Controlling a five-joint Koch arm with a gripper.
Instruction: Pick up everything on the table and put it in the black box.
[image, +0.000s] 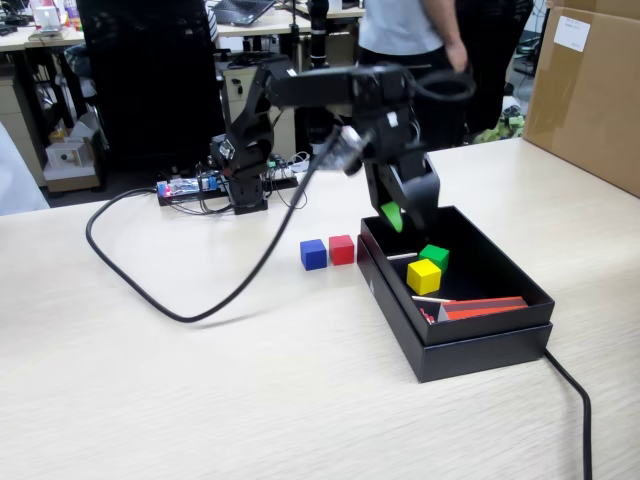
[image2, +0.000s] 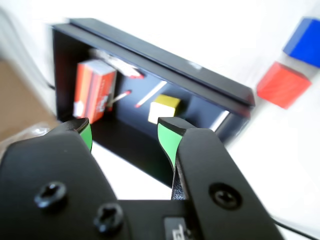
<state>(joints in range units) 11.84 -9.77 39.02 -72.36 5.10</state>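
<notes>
The black box (image: 500, 340) sits on the beige table (image: 200, 390), right of centre in the fixed view. Inside it lie a yellow cube (image: 424, 276) and a green cube (image: 434, 256), white sticks and a red-orange strip (image: 485, 307). A blue cube (image: 314, 254) and a red cube (image: 342, 249) stand side by side on the table just left of the box. My gripper (image: 398, 214) hangs open and empty over the box's far end. In the wrist view the gripper (image2: 125, 134) is open above the box (image2: 165, 57); the yellow cube (image2: 164, 108), red cube (image2: 282, 84) and blue cube (image2: 305, 42) show. The green cube is hidden there.
A thick black cable (image: 200, 290) loops across the table left of the cubes. Another cable (image: 575, 400) runs off the box's near right corner. A large brown carton (image: 590, 90) stands at the back right. A person stands behind the table.
</notes>
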